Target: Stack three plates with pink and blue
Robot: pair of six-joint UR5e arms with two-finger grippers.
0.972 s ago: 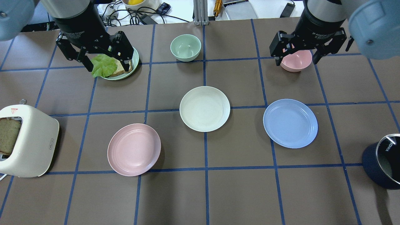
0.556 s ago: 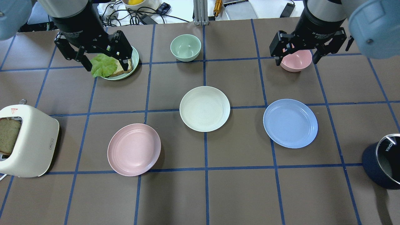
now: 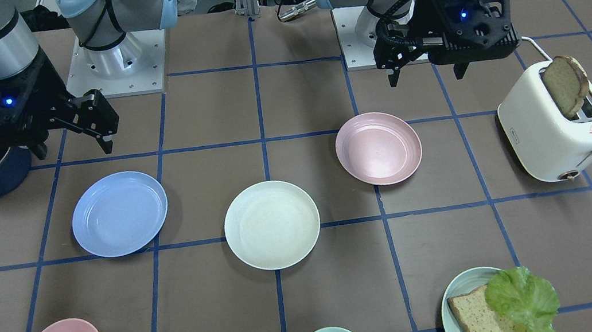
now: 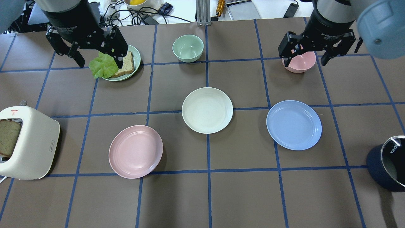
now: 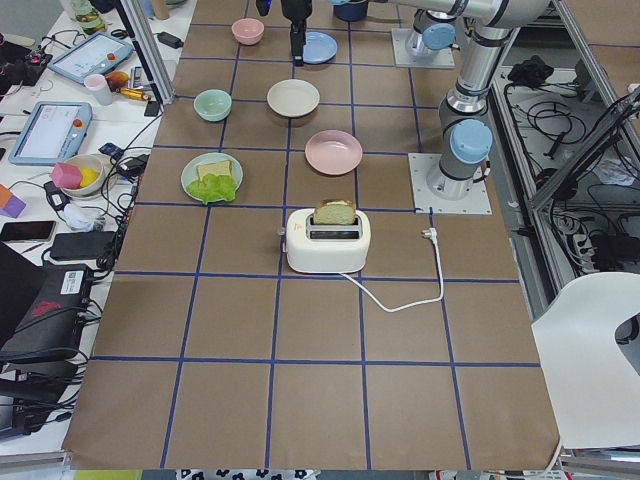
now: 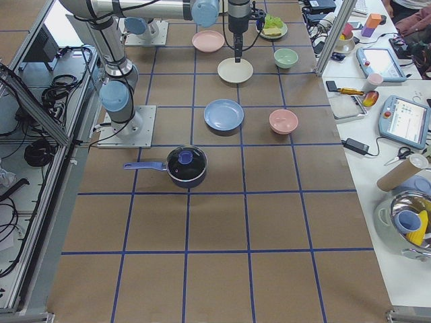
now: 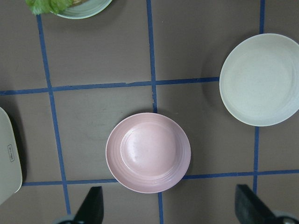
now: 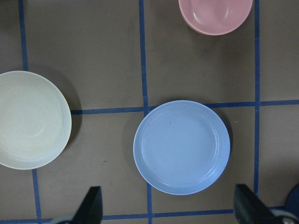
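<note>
Three plates lie apart on the brown table. The cream-white plate [image 4: 207, 110] is in the middle, the dusty pink plate [image 4: 135, 151] lies left of it, and the periwinkle blue plate [image 4: 294, 124] lies right of it. My left gripper [image 4: 96, 60] hangs open and empty high over the far left. The left wrist view looks straight down on the pink plate [image 7: 148, 152]. My right gripper [image 4: 306, 59] hangs open and empty high over the far right. The right wrist view looks down on the blue plate [image 8: 181, 147].
A pale mint plate [image 4: 136, 63] with bread and lettuce sits at the back left. A mint bowl [image 4: 188, 47] is at the back centre, a pink bowl [image 4: 300, 61] at the back right. A white toaster [image 4: 27, 144] stands at the left edge, a dark lidded pot [image 4: 388, 163] at the right edge.
My left gripper has moved toward the back left, uncovering more of the bread on the mint plate. My right gripper has shifted slightly to the right. The plates have not moved.
</note>
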